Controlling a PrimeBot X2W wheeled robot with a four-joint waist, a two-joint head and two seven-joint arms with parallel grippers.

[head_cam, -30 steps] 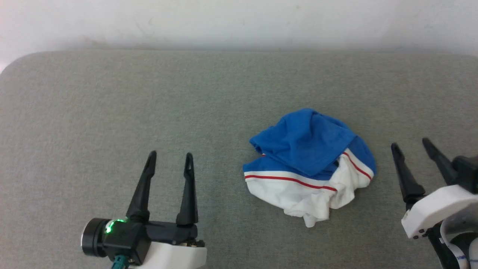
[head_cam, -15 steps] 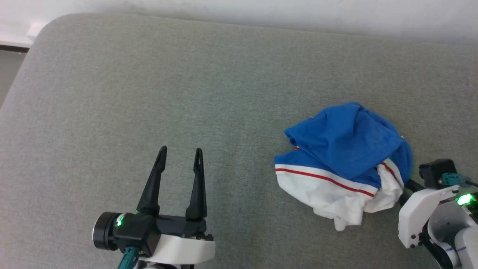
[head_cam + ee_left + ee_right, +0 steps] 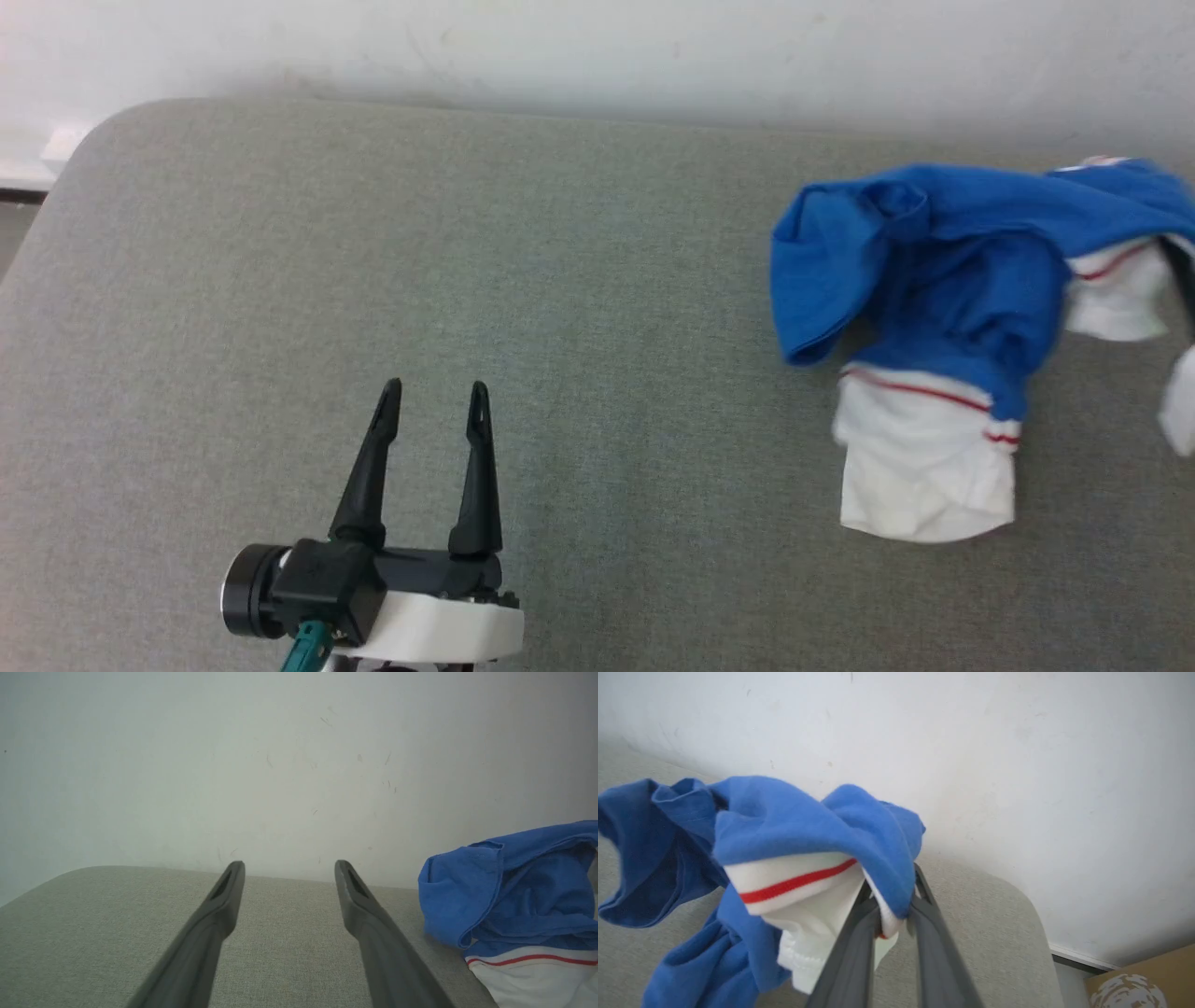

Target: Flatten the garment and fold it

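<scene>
The garment (image 3: pixel 934 271), royal blue with white sleeves and red striped trim, is bunched and partly raised at the right of the grey table, with one white sleeve (image 3: pixel 924 476) hanging down onto the surface. In the right wrist view my right gripper (image 3: pixel 892 900) is shut on the garment (image 3: pixel 784 826), pinching a blue fold beside the red-striped white trim; cloth drapes over its fingertips. My left gripper (image 3: pixel 431 397) rests open near the table's front left, well apart from the cloth, nothing between its fingers (image 3: pixel 224 896). The garment (image 3: pixel 514 891) lies to its right.
The grey padded table (image 3: pixel 467 233) has rounded corners and butts against a white wall (image 3: pixel 560 47). Its left edge drops to the floor (image 3: pixel 14 233). A cardboard box (image 3: pixel 1134 984) stands beyond the table's right end.
My right gripper has closed on the garment and lifted it up and toward the far right, stretching it out of its heap. The head camera has shifted. My left gripper stays open.
</scene>
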